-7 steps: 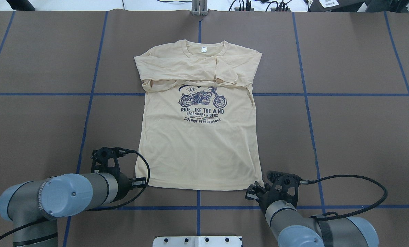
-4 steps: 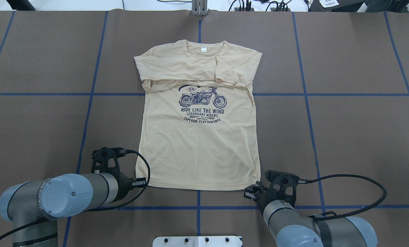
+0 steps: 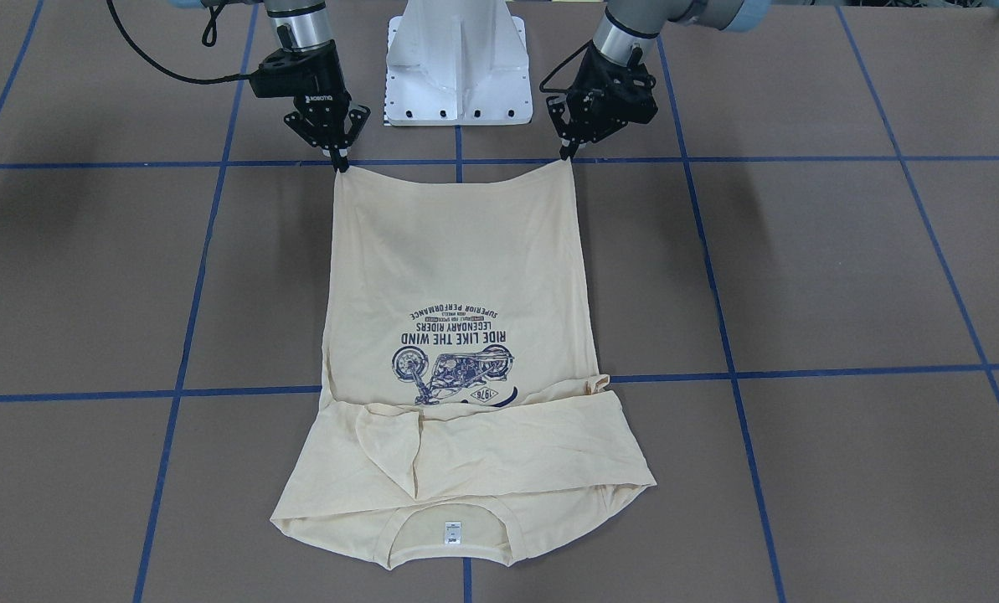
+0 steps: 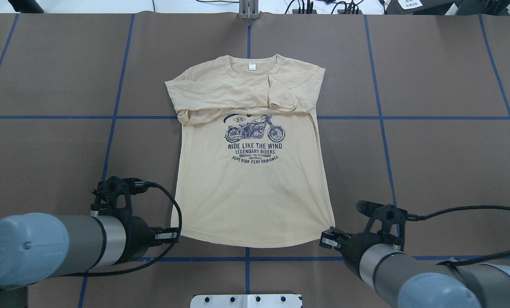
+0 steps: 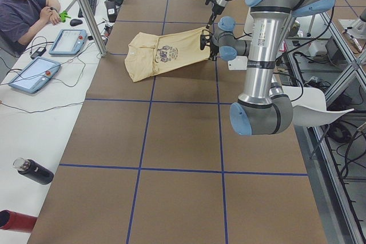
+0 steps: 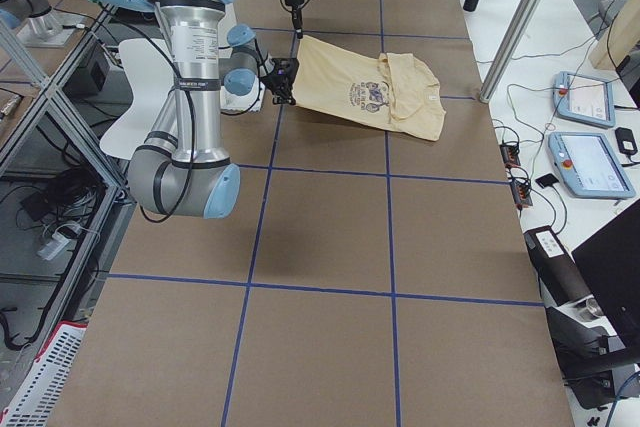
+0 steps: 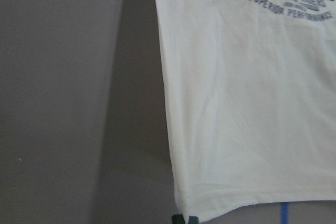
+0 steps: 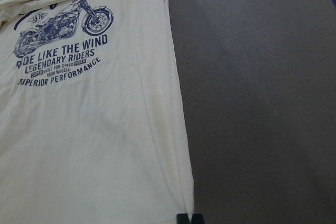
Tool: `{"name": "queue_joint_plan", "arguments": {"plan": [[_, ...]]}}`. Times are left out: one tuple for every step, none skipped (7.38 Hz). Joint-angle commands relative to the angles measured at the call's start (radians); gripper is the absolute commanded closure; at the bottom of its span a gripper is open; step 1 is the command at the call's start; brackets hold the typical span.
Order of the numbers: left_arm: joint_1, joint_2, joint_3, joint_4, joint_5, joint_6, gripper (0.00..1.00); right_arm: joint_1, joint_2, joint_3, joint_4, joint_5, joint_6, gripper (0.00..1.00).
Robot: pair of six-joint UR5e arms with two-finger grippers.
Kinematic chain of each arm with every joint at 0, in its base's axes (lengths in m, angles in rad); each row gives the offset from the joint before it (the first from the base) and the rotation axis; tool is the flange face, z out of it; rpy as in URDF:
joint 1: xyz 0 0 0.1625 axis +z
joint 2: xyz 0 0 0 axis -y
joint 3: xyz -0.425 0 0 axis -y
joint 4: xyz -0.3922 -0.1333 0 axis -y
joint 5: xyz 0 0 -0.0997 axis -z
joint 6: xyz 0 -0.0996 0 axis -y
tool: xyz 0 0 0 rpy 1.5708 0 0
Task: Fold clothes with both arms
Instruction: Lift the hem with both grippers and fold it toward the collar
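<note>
The pale cream-yellow long-sleeved T-shirt of thin knit (image 4: 250, 188) lies print-up mid-way across the brown, blue-taped counter (image 4: 430, 171), collar toward 12 o'clock in the overhead view. Both sleeves are already folded flat across the chest, so the task looks roughly half done. The left arm's black fingers (image 3: 566, 149) are pinched tight on the hem corner at 7 o'clock and the right arm's black fingers (image 3: 340, 155) on the corner at 5 o'clock, holding the hem raised so it sags between them. What seems left is carrying the limp, lightly creased cloth over the navy motorcycle print (image 4: 255, 130) toward the collar.
</note>
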Motion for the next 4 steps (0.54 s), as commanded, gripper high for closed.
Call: {"name": "queue_joint_plan", "arguments": {"plan": [[0.068,-0.005,-0.256,0.216,-0.081,0.003,1.0,-0.077,-0.111,0.236,-0.044,0.094,-0.004,1.0],[0.088,-0.008,-0.263,0.226,-0.08,0.003,1.0,-0.091,-0.107,0.274,-0.075,0.094,-0.004,1.0],[0.087,-0.011,-0.226,0.231,-0.075,0.003,1.0,-0.067,-0.104,0.259,-0.078,0.093,-0.007,1.0],[0.064,-0.022,-0.142,0.232,-0.038,0.002,1.0,-0.003,-0.063,0.184,-0.077,0.094,-0.015,1.0]]}}
